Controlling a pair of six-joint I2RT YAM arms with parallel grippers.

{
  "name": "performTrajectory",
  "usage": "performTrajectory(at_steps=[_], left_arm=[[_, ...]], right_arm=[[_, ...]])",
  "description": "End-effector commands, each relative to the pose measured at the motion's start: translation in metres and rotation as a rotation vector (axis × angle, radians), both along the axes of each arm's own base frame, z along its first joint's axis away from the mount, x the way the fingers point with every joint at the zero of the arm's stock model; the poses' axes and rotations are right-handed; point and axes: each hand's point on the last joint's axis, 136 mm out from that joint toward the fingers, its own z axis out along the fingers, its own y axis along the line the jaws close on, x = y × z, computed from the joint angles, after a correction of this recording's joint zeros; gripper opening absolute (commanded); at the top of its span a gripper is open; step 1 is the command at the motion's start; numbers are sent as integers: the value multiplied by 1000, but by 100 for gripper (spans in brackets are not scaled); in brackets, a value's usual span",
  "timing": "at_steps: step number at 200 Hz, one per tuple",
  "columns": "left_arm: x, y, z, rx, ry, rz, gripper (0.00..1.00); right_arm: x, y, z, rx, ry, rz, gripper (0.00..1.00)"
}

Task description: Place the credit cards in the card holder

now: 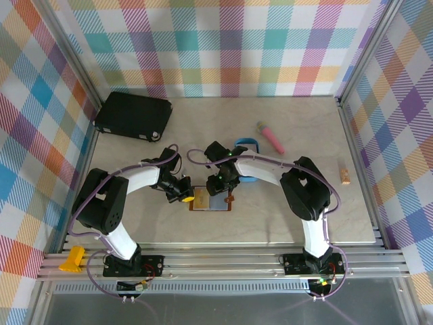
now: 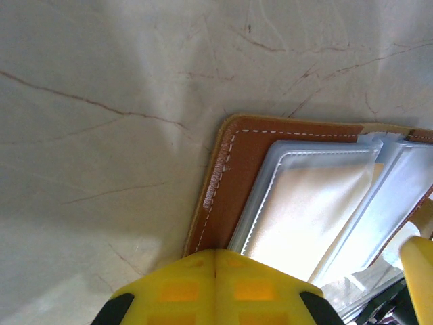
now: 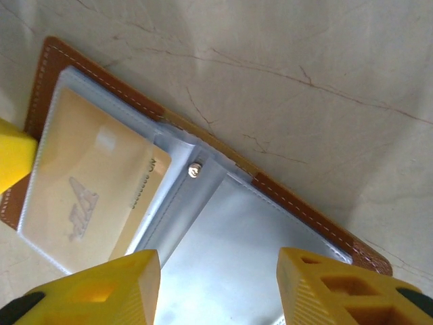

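Operator: Where is the card holder?
Manual: You will find the card holder (image 1: pixel 215 203) lying open on the surface (image 1: pixel 304 135) between the two arms. One beige credit card (image 3: pixel 88 196) sits in a clear pocket on the half nearest the left tool (image 2: pixel 215 271).
Operator: Tool states?
Manual: Your left tool is clenched, with its tips at the holder's brown edge. Your right tool (image 3: pixel 216 284) is released, its fingers apart above the other half.
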Motion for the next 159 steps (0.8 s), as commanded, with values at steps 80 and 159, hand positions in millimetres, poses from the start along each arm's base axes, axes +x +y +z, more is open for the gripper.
performTrajectory(at_steps=[80, 159], left_arm=[[-3, 7, -9, 26, 44, 8, 0], [-4, 7, -12, 24, 56, 13, 0]], right_arm=[[-11, 2, -14, -12, 135, -76, 51], [-16, 19, -13, 61, 200, -120, 49]])
